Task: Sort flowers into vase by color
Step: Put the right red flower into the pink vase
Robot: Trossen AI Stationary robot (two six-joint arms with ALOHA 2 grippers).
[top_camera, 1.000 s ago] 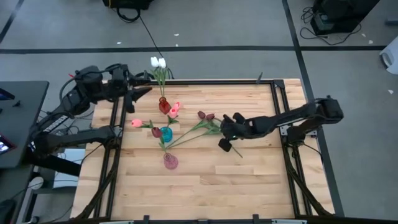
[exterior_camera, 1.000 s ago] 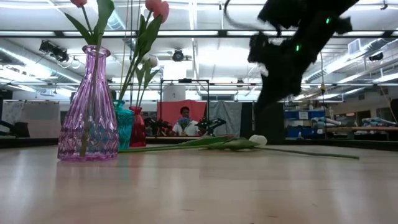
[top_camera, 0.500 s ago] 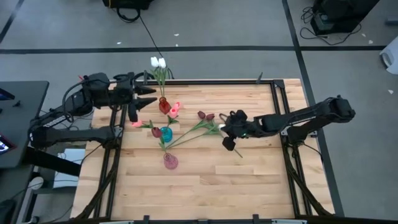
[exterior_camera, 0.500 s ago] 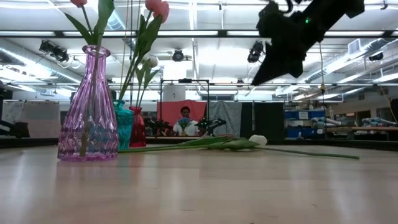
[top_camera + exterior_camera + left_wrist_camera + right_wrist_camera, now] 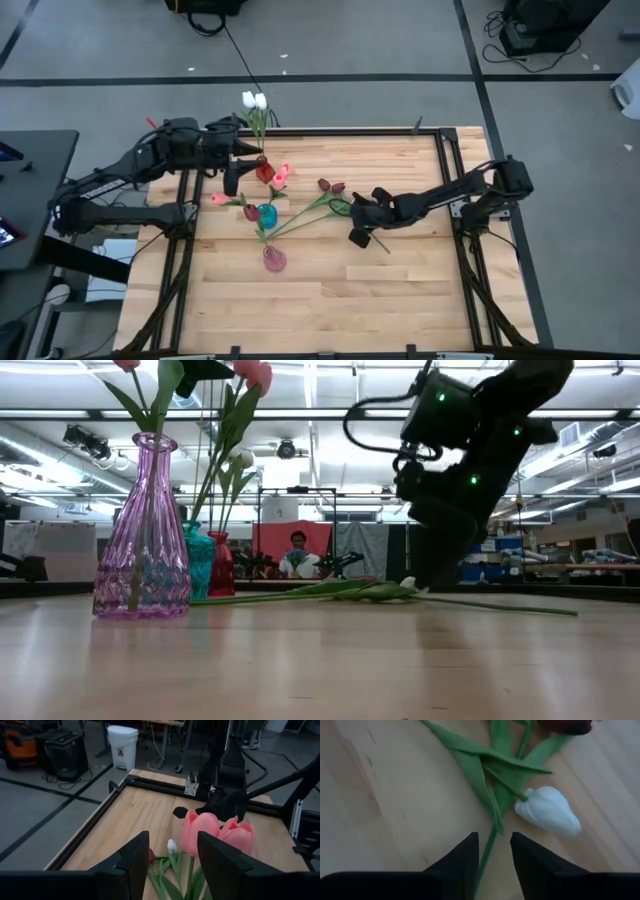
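The right end effector (image 5: 358, 237) has dropped from its raised position back down to the counter (image 5: 400, 290), and its fingers, shut a second ago, now stand partly apart. In the right wrist view they straddle the green stem (image 5: 487, 851) of the white tulip (image 5: 549, 810) lying flat on the wood, with nothing gripped yet; this looks like the start of a pick, so that flower is next for sorting. The loose tulips (image 5: 330, 200) lie just beside the teal vase (image 5: 267, 214), toward the right arm. The left end effector (image 5: 232, 172) has moved in over the red vase (image 5: 263, 170) and hangs there with fingers partly open and empty; in the left wrist view the pink tulip heads (image 5: 200, 827) stand beyond them. The pink vase (image 5: 143, 535) already holds stems.
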